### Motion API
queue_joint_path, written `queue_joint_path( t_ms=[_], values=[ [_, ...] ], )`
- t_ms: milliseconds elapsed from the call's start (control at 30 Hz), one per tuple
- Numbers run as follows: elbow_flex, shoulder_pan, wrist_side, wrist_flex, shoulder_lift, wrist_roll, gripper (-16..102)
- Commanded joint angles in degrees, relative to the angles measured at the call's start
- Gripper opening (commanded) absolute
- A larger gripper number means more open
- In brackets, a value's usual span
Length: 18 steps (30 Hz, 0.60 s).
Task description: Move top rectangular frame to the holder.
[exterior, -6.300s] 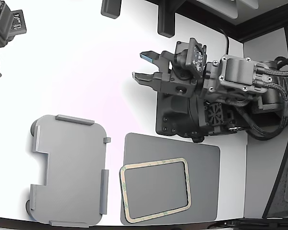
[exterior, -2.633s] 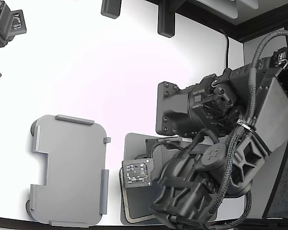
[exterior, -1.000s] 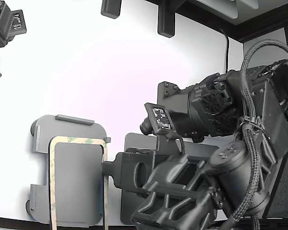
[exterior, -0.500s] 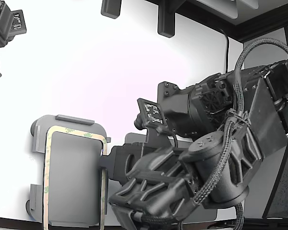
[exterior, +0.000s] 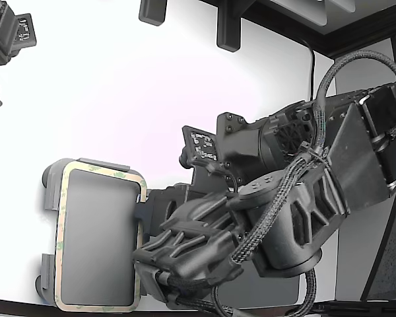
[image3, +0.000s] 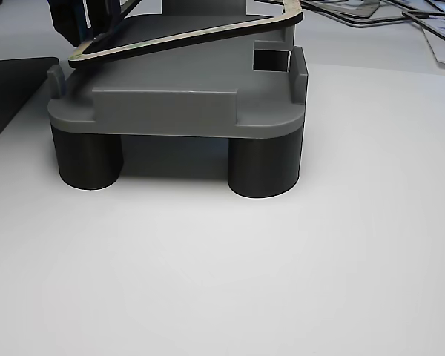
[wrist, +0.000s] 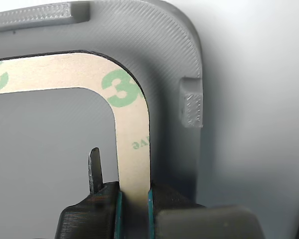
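The top rectangular frame, a thin tan ring with green blotches, hangs over the holder, a light grey tray with raised tabs. My gripper is shut on the frame's band on the exterior view's right side, largely hidden under the arm. In the wrist view the teal pads clamp the band just inside the holder's rim and a side tab. The other view shows the frame tilted above the holder, not lying flat, with the gripper at its near corner.
A dark grey mat lies to the exterior view's right of the holder, mostly covered by my arm. The holder stands on dark round legs. A second arm sits at top left. Black fixtures stand at the table's far edge.
The frame left the dark mat in my gripper and travelled to the exterior view's left. Over the last second it shifted further left and up, lining up over the holder.
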Motion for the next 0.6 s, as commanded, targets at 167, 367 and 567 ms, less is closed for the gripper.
queue_joint_path(
  t_ms=[167,367,567],
  values=[
    [-0.79,-1.67,-0.88,0.62,0.44,0.0,-6],
    [-1.05,-1.85,-1.05,0.62,0.35,0.26,-4],
    [-0.44,-1.85,-1.49,0.62,0.35,0.35,3]
  ],
)
